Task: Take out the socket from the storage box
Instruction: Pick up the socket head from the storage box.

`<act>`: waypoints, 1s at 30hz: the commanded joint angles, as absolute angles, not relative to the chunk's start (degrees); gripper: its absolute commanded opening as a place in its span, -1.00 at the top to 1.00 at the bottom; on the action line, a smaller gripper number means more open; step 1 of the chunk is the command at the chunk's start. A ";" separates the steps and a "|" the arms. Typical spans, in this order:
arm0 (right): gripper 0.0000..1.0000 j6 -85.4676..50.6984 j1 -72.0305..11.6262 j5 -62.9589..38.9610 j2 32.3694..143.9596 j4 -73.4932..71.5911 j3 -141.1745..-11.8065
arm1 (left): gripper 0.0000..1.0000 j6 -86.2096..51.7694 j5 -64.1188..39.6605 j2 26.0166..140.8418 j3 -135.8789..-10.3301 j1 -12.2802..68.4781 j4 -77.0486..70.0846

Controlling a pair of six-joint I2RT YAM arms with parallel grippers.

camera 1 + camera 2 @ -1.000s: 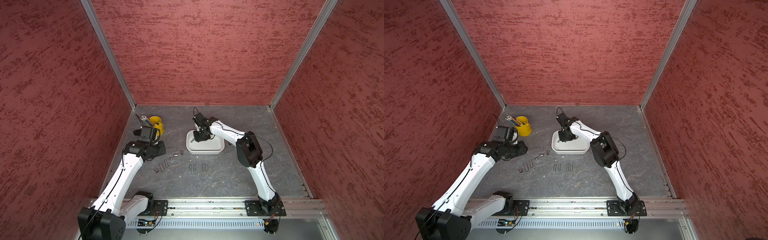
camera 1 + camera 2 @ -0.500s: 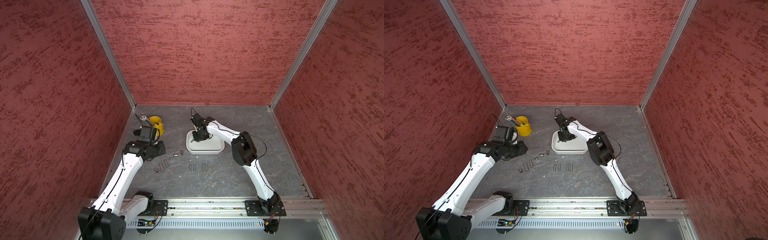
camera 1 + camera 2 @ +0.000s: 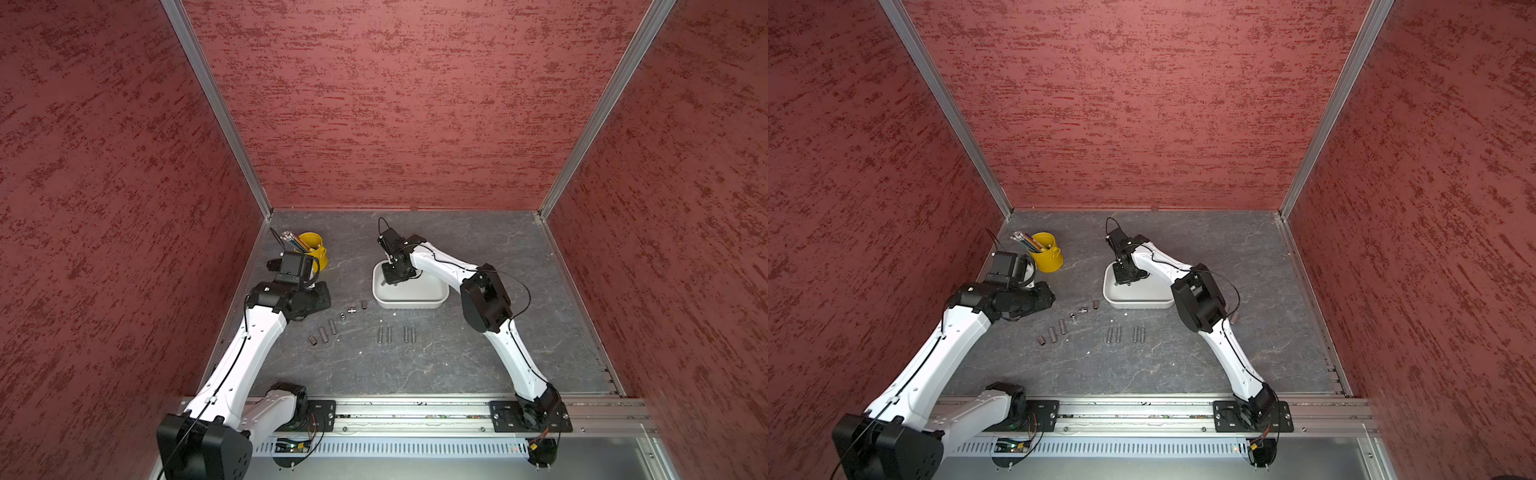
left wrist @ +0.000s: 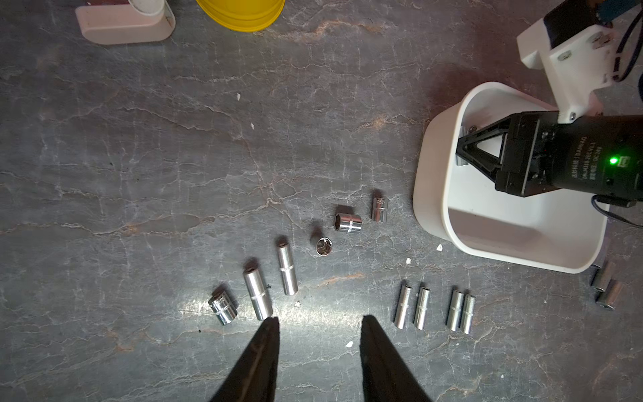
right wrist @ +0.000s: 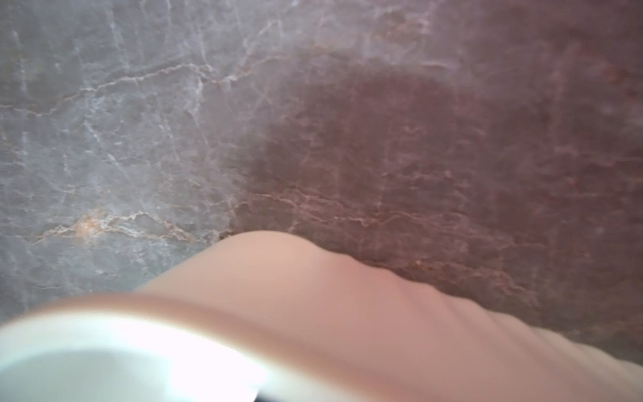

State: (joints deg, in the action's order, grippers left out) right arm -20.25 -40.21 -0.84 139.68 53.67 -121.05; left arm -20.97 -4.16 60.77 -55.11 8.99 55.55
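The white storage box (image 3: pixel 409 305) (image 3: pixel 1138 304) sits mid-table; its rim (image 4: pixel 428 195) shows in the left wrist view and its blurred wall (image 5: pixel 313 313) fills the near part of the right wrist view. My right gripper (image 3: pixel 392 280) (image 3: pixel 1126 280) (image 4: pixel 458 146) reaches down into the box's left end. Its fingers meet at a point on a small silver socket (image 4: pixel 460 162), whose ends show on either side of the tips. My left gripper (image 4: pixel 318 322) (image 3: pixel 320 299) hangs open over the table, with nothing between its fingers.
Several silver sockets (image 4: pixel 287 271) (image 3: pixel 322 334) lie loose on the grey table in front of the box, and a few more (image 4: pixel 605 285) beside its far end. A yellow pencil cup (image 3: pixel 311 245) (image 3: pixel 1047 253) stands at the back left. Red walls enclose the table.
My right gripper has shifted a little to the left inside the box and closed its fingers. The left arm has not moved.
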 commanded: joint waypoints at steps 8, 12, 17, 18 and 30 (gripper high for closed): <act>0.83 -27.53 -40.80 -1.49 124.09 53.52 -112.90 | 0.17 -20.48 -4.29 60.92 -54.58 8.61 54.80; 0.83 -30.28 -40.81 -1.22 118.44 54.66 -108.70 | 0.17 -20.48 -4.42 60.95 -54.58 8.61 54.84; 0.83 -34.10 -40.83 -2.71 108.30 51.89 -98.58 | 0.17 -20.48 -4.91 60.75 -54.49 8.70 54.75; 0.83 -35.02 -40.86 -2.93 105.88 50.63 -95.58 | 0.17 -20.41 -5.06 60.81 -54.49 8.70 54.80; 0.83 -45.23 -43.23 -7.10 87.52 35.15 -60.34 | 0.17 -20.31 -5.51 60.64 -54.60 8.69 54.66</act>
